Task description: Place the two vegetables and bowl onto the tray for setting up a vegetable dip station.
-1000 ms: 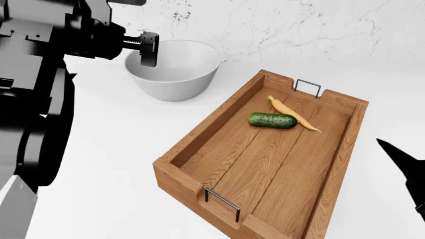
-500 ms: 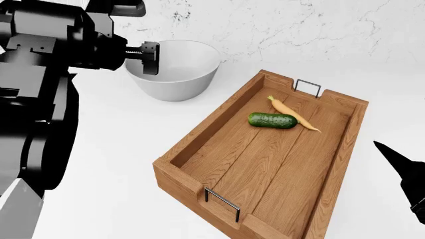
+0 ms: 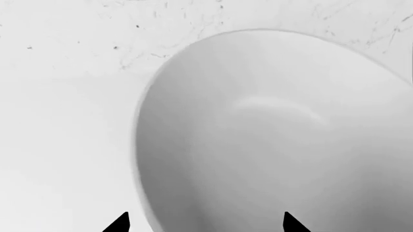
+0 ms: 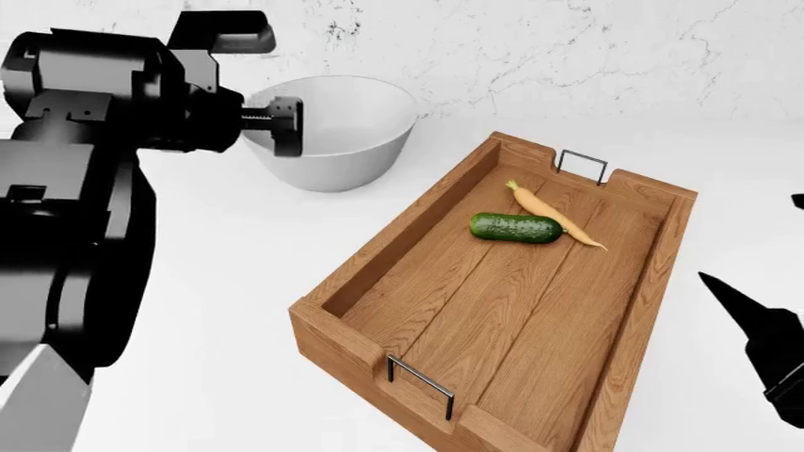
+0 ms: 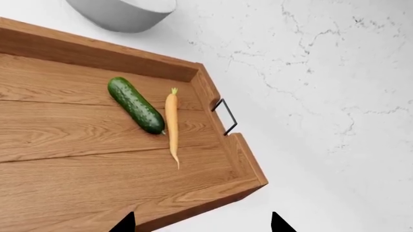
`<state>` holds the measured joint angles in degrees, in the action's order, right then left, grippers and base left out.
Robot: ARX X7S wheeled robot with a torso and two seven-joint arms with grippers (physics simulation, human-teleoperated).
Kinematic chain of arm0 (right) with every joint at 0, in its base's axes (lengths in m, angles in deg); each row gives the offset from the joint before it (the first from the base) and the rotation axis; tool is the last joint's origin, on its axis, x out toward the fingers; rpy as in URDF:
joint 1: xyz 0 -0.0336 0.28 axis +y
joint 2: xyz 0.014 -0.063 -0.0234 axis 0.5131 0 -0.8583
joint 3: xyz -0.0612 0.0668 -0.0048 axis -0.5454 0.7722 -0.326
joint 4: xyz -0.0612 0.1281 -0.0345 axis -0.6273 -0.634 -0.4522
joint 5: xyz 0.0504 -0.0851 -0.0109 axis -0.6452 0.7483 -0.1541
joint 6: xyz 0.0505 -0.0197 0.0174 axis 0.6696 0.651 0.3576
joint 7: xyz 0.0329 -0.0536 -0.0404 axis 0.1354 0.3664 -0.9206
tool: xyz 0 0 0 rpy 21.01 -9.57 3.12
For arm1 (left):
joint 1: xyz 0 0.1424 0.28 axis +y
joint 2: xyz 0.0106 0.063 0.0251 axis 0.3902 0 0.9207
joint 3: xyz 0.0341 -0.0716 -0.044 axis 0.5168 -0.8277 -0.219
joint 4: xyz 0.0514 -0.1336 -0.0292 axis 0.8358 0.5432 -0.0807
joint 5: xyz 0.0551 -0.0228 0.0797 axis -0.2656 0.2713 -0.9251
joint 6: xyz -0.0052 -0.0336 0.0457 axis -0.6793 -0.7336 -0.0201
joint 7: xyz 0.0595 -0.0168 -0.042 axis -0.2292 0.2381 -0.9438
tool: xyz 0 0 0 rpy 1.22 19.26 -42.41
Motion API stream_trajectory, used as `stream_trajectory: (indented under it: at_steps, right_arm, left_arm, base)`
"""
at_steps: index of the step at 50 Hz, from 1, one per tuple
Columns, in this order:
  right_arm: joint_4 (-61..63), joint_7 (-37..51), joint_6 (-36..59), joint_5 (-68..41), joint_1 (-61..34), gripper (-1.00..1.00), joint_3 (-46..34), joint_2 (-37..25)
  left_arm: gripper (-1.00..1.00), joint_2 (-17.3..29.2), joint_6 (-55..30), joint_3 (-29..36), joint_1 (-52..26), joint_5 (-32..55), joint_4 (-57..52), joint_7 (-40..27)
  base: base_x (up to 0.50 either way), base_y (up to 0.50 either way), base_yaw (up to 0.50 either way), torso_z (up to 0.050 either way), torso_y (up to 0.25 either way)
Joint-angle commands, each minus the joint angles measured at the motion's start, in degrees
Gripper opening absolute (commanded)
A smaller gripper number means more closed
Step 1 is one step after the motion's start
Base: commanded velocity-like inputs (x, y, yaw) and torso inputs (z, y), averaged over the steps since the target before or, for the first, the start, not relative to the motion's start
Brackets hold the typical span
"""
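The white bowl [image 4: 333,132] stands on the counter at the back left, outside the wooden tray [image 4: 415,320]. My left gripper [image 4: 284,125] is open at the bowl's left rim; in the left wrist view the two fingertips straddle the rim of the bowl [image 3: 271,145]. The dark green cucumber [image 4: 515,227] and the pale-orange carrot [image 4: 556,215] lie side by side in the tray's far half, and show in the right wrist view as cucumber [image 5: 135,105] and carrot [image 5: 171,124]. My right gripper [image 5: 201,223] is open and empty over the counter to the right of the tray.
The tray has a wire handle at its far end [image 4: 583,166] and at its near end [image 4: 420,381]. A marbled white wall [image 4: 566,47] rises behind the bowl. The white counter [image 4: 226,282] lies between the bowl and the tray.
My left arm has turned and shifted a little right, bringing the gripper over the bowl's left rim. My right arm has edged to the left. Bowl, tray and vegetables have not moved.
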<state>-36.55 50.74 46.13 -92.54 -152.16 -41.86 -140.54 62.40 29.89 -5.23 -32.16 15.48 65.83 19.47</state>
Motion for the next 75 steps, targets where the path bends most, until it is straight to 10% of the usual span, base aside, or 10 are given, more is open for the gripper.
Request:
stream_trajectory:
  at_steps: [1,25,26,75]
  right_arm:
    - [-0.19,0.1,-0.59,0.67,1.09,1.0,-0.46,0.0]
    - [-0.49,1.81,0.19,-1.12,1.37,1.0,0.55,0.0]
    - [-0.47,2.04,0.19,-1.36,1.35,1.0,0.62,-0.01]
    - [0.74,6.14,5.41,-11.26,-2.76,1.0,7.45,-0.01]
  left_arm:
    - [1.0,-0.2,0.39,-0.88,1.27,-0.1,0.0,0.03]
    - [1.0,-0.49,0.82,-1.73,2.23,-0.08,0.0,-0.69]
    - [-1.0,-0.39,0.81,-2.08,2.17,0.02,0.0,-1.04]
    - [-1.0,-0.15,2.01,-9.45,-12.1,-0.1,-0.01,4.16]
  base:
    - [0.0,0.0,0.0,0.0,0.0]
    - [0.0,0.0,0.0,0.0,0.0]
    - [0.0,0.0,0.0,0.0,0.0]
    - [0.0,0.0,0.0,0.0,0.0]
